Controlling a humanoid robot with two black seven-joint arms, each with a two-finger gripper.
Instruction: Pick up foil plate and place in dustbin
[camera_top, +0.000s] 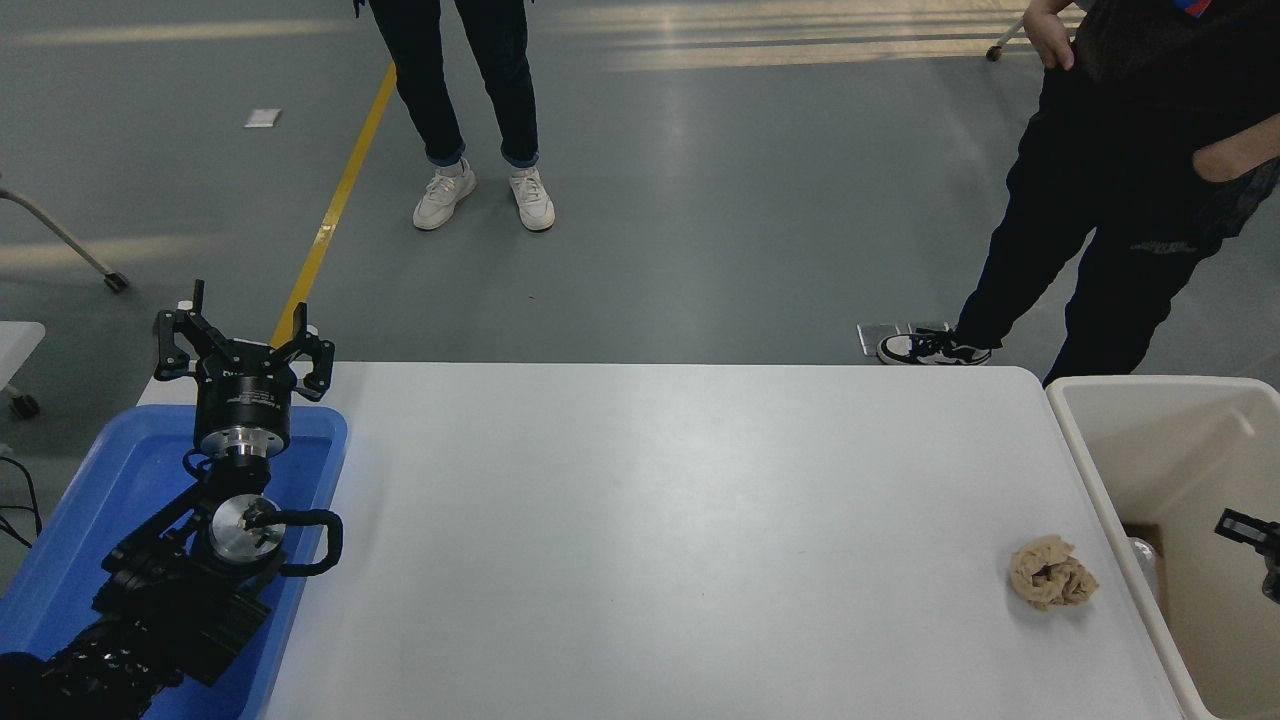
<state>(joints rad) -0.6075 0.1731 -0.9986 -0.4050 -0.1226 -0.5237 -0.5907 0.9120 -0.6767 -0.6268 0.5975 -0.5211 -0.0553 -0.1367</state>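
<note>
Only a sliver of the right gripper (1255, 545) shows at the right edge, a black finger tip poking in over the bin (1120, 470); whether it is spread or closed cannot be told. The foil plate cannot be made out for sure: a small pale glint low in the bin, beside its near wall, may be part of it, but it is too small to tell. The bin is cream plastic, deep and smooth-walled with a rounded rim, cut off by the right and bottom edges, and it stands right against the table (650, 520) at its right end. The table top is flat, white and matte. Near its right edge, just beside the bin's rim, lies a tan crumpled paper wad (1050, 584). At the far left a shallow blue tray (90, 500) sits on the table, and the left arm is parked over it, its left gripper (243, 352) pointing away with the black fingers spread wide and holding nothing. Beyond the table on the grey floor stand two people, their heads out of view, one (470, 110) by a yellow line (335, 200), the other (1110, 220) near the bin.
</note>
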